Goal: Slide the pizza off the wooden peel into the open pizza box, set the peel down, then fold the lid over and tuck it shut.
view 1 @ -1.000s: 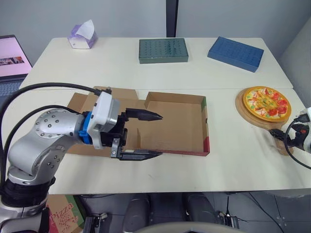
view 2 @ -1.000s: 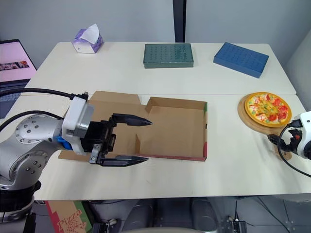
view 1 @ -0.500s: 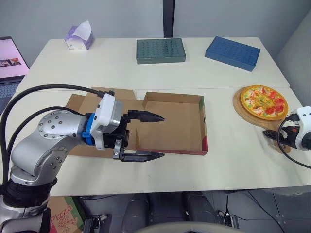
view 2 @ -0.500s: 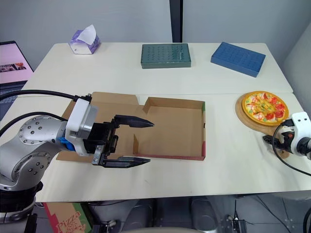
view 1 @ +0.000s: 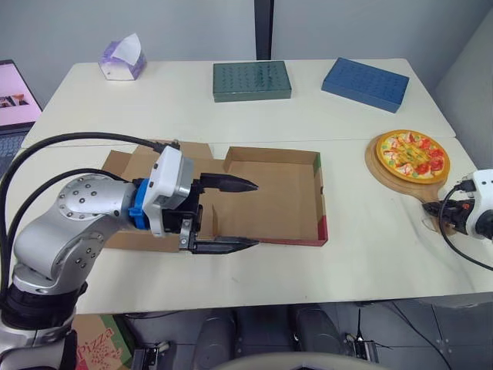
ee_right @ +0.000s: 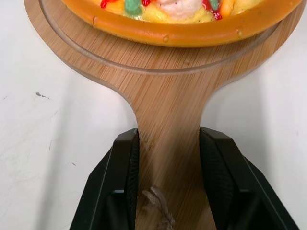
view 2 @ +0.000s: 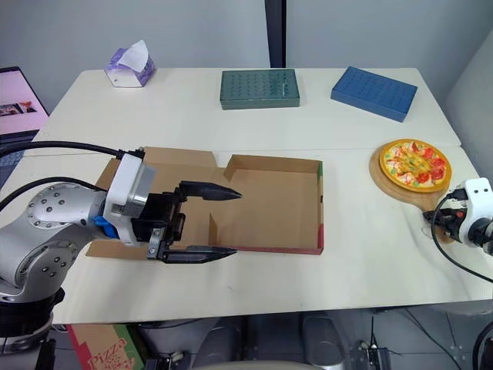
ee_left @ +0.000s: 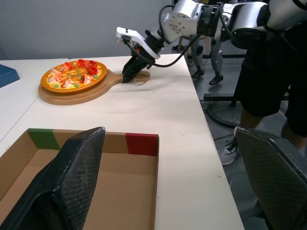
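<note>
The pizza (view 1: 412,151) lies on the round wooden peel (view 1: 379,171) at the table's right. The peel's handle (ee_right: 168,139) points toward the front edge. My right gripper (view 1: 447,215) sits at that handle with a black finger (ee_right: 125,167) pressed against each side, shut on it. The open pizza box (view 1: 269,202) lies at the table's middle, its lid (view 1: 127,163) flat to the left. My left gripper (view 1: 255,214) hovers open over the box's left front corner, holding nothing.
At the back of the table stand a tissue box (view 1: 121,58), a green box (view 1: 252,80) and a blue box (view 1: 365,83). A laptop (view 1: 11,89) is at the far left. A person's legs (ee_left: 268,72) stand beyond the table's front edge.
My right gripper has closed from open onto the peel's handle. The left arm holds its place; the camera view has shifted slightly.
</note>
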### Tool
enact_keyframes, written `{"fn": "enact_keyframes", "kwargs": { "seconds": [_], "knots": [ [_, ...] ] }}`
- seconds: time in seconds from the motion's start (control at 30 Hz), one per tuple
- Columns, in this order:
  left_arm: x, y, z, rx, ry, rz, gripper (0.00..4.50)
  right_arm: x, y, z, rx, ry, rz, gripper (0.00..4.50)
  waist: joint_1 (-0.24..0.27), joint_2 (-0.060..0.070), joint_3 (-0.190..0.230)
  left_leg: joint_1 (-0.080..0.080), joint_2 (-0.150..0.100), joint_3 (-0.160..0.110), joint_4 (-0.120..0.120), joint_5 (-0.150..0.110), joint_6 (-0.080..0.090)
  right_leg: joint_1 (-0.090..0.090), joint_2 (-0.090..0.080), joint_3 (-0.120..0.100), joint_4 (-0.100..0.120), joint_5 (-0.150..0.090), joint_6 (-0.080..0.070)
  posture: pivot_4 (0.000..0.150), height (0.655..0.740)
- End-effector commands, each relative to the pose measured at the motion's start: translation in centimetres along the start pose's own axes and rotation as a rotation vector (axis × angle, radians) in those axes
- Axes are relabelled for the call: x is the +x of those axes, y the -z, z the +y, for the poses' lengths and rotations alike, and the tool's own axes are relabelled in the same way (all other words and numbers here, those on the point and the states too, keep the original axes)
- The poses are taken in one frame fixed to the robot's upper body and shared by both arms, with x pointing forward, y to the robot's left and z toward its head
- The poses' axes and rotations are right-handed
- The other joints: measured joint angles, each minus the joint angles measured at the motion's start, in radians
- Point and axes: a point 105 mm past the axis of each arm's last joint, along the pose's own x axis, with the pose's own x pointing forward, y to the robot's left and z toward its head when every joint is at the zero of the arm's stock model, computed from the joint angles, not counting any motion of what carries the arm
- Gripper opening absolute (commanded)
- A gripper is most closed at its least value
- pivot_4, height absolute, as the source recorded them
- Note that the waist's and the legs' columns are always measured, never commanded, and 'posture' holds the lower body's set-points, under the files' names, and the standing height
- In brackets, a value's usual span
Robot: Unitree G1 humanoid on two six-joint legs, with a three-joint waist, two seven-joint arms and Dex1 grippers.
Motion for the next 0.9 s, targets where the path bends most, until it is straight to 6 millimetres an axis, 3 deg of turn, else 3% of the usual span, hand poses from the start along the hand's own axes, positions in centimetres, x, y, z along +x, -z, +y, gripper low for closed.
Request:
{"fn": "enact_keyframes", "kwargs": {
  "seconds": [0.03, 0.2, 0.43, 0.6, 0.77, 0.9],
  "knots": [
    [-1.1, -0.3, 0.7, 0.023, -0.068, 0.020, 4.50, -0.6, -3.0, 0.3, -0.050, 0.006, -0.176, 1.52, -0.002, 0.000, 0.000, 0.000, 0.000, 0.000, 0.000, 0.000, 0.000, 0.000, 0.000, 0.000, 0.000, 0.000, 0.000, 0.150, 0.7400],
    [-2.0, 0.0, 1.4, 0.002, -0.151, 0.045, 4.50, -1.7, -5.0, 0.2, -0.113, 0.045, -0.295, 1.52, -0.004, 0.002, 0.001, 0.000, 0.000, 0.001, 0.000, 0.000, 0.000, 0.000, 0.000, 0.001, 0.000, 0.000, 0.000, 0.150, 0.7400],
    [-3.2, 0.6, 1.5, -0.019, -0.215, 0.083, 4.50, -3.4, -7.5, 2.0, -0.252, -0.028, -0.314, 1.52, 0.001, 0.014, 0.008, -0.004, 0.000, 0.001, 0.000, 0.000, 0.000, -0.005, 0.000, 0.002, 0.001, 0.001, -0.001, 0.150, 0.7400],
    [-5.2, 1.5, 1.8, -0.067, -0.308, 0.095, 4.50, -4.8, -10.2, 4.2, -0.379, -0.145, -0.320, 1.52, 0.000, 0.016, 0.010, -0.004, 0.000, 0.001, -0.001, 0.000, 0.000, -0.005, 0.000, 0.001, 0.001, 0.001, -0.002, 0.150, 0.7400],
    [-6.5, 2.7, 1.3, -0.104, -0.358, 0.138, 4.50, -5.5, -12.8, 8.0, -0.536, -0.307, -0.302, 1.52, -0.004, 0.017, 0.010, -0.004, 0.000, 0.002, -0.001, 0.000, 0.000, -0.006, 0.000, 0.002, 0.001, 0.001, -0.001, 0.150, 0.7400],
    [-7.1, 3.1, 1.1, -0.119, -0.375, 0.152, 4.50, -5.3, -13.4, 10.7, -0.619, -0.415, -0.280, 1.52, 0.001, 0.017, 0.011, -0.005, 0.000, 0.001, -0.001, 0.000, 0.000, -0.006, 0.000, 0.001, 0.000, 0.001, -0.001, 0.150, 0.7400]
  ]
}}
